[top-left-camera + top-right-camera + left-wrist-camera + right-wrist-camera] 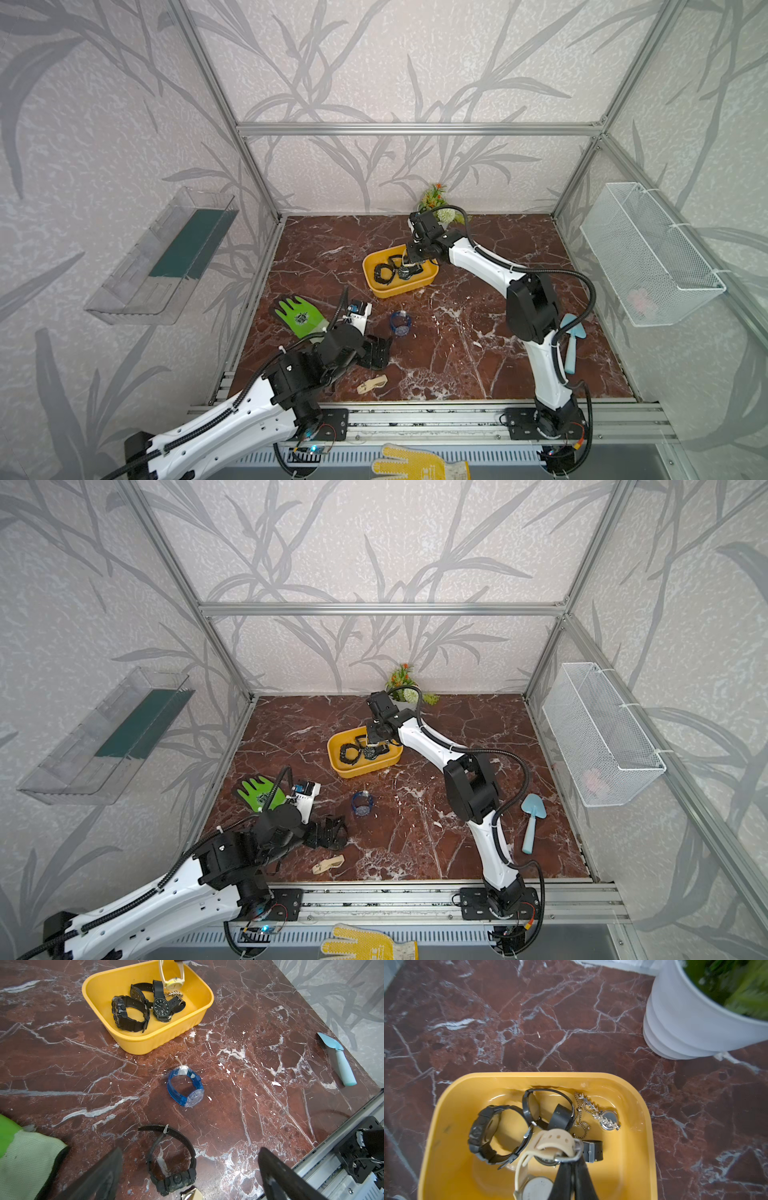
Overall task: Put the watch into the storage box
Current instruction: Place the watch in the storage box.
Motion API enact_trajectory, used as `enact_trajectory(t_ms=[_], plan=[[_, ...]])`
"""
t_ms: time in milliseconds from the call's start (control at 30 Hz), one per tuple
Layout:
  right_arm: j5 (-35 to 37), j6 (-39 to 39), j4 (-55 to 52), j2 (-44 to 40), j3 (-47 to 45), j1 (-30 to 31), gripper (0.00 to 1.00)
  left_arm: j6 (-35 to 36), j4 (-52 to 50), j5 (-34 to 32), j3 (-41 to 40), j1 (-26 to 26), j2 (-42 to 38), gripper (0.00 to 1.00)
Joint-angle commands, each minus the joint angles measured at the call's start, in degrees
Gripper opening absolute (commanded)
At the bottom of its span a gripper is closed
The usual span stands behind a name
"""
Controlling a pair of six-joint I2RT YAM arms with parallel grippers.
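Right gripper: pinched shut on the strap of cream watch.
Cream watch: dangling over storage box, above dark watches lying inside.
Edges: box walls apart from fingers all round; white pot near at 1 o'clock in top views.
Open room: bare marble toward 5 o'clock.
Left gripper: spread wide over loose black watch, at 7 o'clock; blue watch at 6.

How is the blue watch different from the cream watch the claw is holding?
The blue watch is see-through blue; the cream watch is solid cream. The blue watch lies on the table; the cream watch hangs over the storage box. Nothing holds the blue watch; the right claw pinches the cream watch's strap. Both have round faces.
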Motion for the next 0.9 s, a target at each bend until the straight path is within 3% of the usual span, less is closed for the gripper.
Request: enact_trajectory(t_ms=[0,367,433,600,733,867], plan=[[-1.13,-1.28,-2.69,3.25,3.9,-0.52,0.07,-1.07,-0.76,-3.96,1.19,-0.3,-1.03,0.99],[-1.1,-0.79,-7.74,10.84,11.1,-0.97,0.09,-2.83,-0.65,-6.16,0.69,-0.32,0.34,0.99],[-1.29,-0.63,-8.23,10.66,11.25,-0.93,0.18,-3.28,-0.63,-6.66,0.68,-0.32,0.95,0.99],[-0.12,-0.67,-5.38,5.57,7.93,-0.99,0.5,-3.21,0.2,-6.41,0.77,-0.32,2.67,0.99],[-0.12,-1.6,-4.32,0.87,6.53,-1.0,0.57,-2.9,0.63,-7.31,1.03,-0.32,3.36,0.99],[-1.41,-1.38,0.65,-6.87,-0.49,-0.97,0.67,-3.03,0.74,-8.85,1.26,-0.32,4.04,0.99]])
